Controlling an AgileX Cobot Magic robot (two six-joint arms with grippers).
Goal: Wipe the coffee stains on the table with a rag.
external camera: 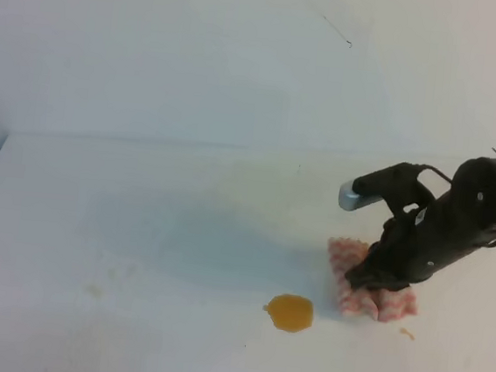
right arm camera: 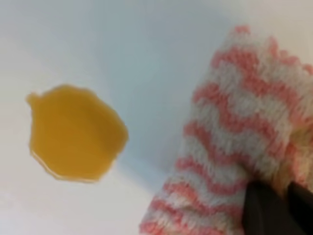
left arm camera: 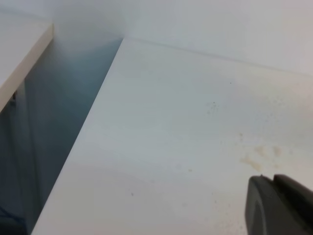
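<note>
Bunching pink-white zigzag rag [external camera: 356, 293], glossy amber coffee stains [external camera: 289, 312]

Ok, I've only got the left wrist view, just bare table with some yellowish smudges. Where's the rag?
Observer: The rag lies on the table toward its right front, seen in the high view.
Operator: Is the right arm on it?
Observer: Yes, the right pincer is down on the rag, shut on a bunched fold of it.
Operator: And the coffee stain?
Observer: The coffee stain sits just left of the rag and a little nearer the front edge, with a strip of bare table between them; it looks whole, unwiped.
Operator: What's the rag look like close up?
Observer: The right wrist view shows fluffy pink and white zigzag.
</note>
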